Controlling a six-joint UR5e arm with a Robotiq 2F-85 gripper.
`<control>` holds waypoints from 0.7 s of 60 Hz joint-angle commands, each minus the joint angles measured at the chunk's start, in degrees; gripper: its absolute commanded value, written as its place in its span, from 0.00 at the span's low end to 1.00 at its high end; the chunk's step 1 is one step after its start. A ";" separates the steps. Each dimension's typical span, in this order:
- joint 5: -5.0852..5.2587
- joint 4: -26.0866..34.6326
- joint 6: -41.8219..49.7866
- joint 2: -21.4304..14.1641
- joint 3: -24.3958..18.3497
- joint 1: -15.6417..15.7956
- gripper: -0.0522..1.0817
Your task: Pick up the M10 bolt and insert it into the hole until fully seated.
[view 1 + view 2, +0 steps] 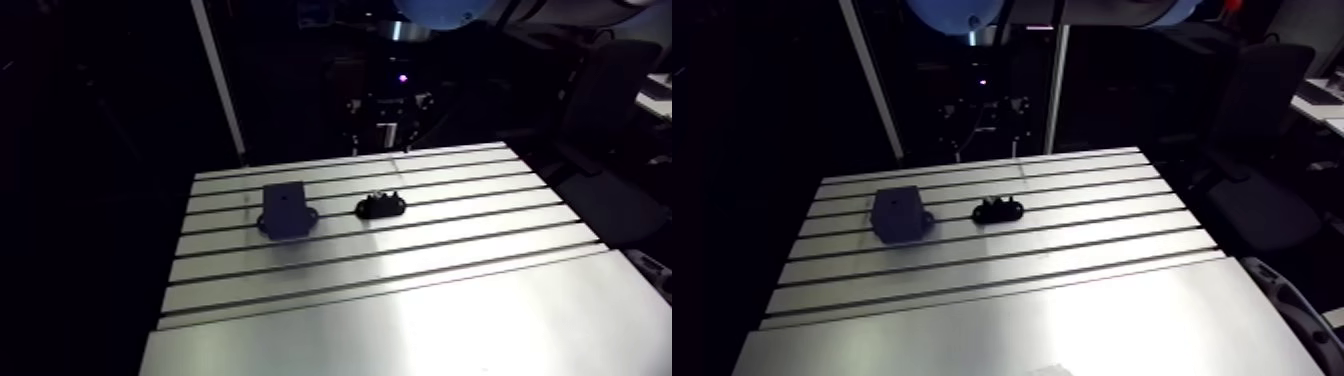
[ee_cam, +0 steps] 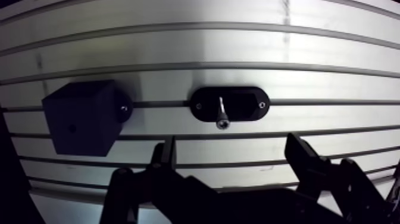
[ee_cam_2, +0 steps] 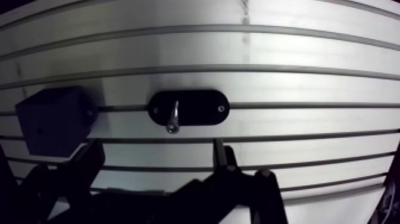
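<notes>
In the arm view, the bench (image 1: 420, 300) fills the lower part of the frame. A dark block (image 1: 285, 209) stands left of centre, with a low black oval holder (image 1: 381, 206) near it to the right. Both sit along a slot, fastened there, I judge, so that they cannot shift. I cannot make out the bolt here.

In the wrist view, the M10 bolt (image 2: 221, 112) stands upright in the holder's recess, its head up. I judge this holder keeps it upright and offers the head for a grasp. The holder carries nothing else. The fingers (image 2: 168, 154) are spread wide and grip nothing, with the bolt ahead of their gap. Beside the holder, the block's slanted face shows a small empty hole (image 2: 72, 127), probably the target.
</notes>
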 commanded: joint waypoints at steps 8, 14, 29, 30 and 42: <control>-0.52 0.06 0.11 1.65 0.57 -0.01 0.05; -0.68 -0.03 0.11 2.00 0.83 -0.01 0.06; -0.78 -0.29 0.10 3.07 0.93 -0.09 0.07; -0.78 -0.29 0.10 3.08 0.93 -0.09 0.07; -0.78 -0.47 0.19 3.35 1.28 -0.10 0.08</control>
